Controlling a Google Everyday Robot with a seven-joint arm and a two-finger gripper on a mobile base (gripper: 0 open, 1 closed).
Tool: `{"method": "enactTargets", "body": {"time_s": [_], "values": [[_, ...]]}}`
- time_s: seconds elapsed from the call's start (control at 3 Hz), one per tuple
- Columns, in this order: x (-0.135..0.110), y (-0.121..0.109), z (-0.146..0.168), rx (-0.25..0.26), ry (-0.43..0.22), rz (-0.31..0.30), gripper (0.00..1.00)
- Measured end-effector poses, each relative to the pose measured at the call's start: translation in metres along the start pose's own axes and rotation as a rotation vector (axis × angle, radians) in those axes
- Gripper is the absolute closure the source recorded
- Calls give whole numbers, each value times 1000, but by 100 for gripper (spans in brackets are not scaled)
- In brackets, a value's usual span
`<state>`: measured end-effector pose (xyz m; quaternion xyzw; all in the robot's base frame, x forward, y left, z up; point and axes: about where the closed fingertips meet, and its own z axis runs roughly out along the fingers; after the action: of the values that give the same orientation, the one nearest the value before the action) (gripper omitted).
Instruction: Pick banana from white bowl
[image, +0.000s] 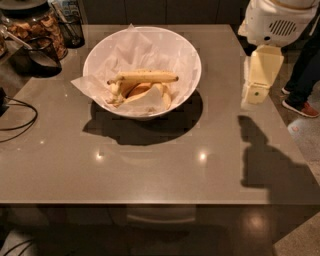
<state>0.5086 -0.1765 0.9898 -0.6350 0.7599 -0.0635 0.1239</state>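
Note:
The banana (145, 77) is long, pale yellow and speckled. It lies nearly level across the top of shorter yellow-orange fruit pieces (141, 91) in the white bowl (95, 50). The bowl is lined with crinkled white paper and stands at the back middle of the grey table (150, 170). My gripper (254, 94) is the cream part hanging under the white arm housing (275, 20). It hovers above the table's right edge, well to the right of the bowl and apart from it, with nothing seen in it.
A glass jar of snacks (35, 25), a dark cup (70, 22) and a dark scoop (37, 57) stand at the back left. A black cable (20, 117) lies at the left edge. A person's leg and shoe (300, 105) are on the floor to the right.

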Motion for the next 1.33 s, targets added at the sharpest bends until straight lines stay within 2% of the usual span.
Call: {"method": "enactTargets", "body": {"time_s": [0.33,0.67,1.0,1.33], "values": [[-8,-6,2,17,-17,-4,0],[-40,-22,-2,25,-63,-36,0],[-78,-41,0,16,-65,-78,0],[-88,-47,-2,41,-88,-86,0]]}}
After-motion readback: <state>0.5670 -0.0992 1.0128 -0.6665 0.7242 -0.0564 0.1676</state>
